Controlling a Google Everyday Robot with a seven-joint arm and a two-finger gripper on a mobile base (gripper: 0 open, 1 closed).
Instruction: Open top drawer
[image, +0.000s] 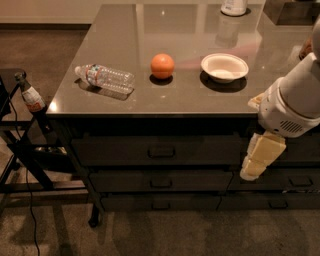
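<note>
The top drawer (130, 150) is the wide dark front just under the counter edge, shut, with a small rectangular pull handle (161, 152) at its middle. My gripper (256, 161) hangs from the white arm (295, 102) at the right, pale fingers pointing down. It is in front of the drawer fronts, right of the handle and apart from it.
On the grey counter (200, 95) lie a plastic water bottle (105, 77), an orange (162, 65) and a white bowl (224, 66). Two lower drawers (160, 181) sit under the top one. A black stand (22, 145) with a small bottle (30, 95) is at the left.
</note>
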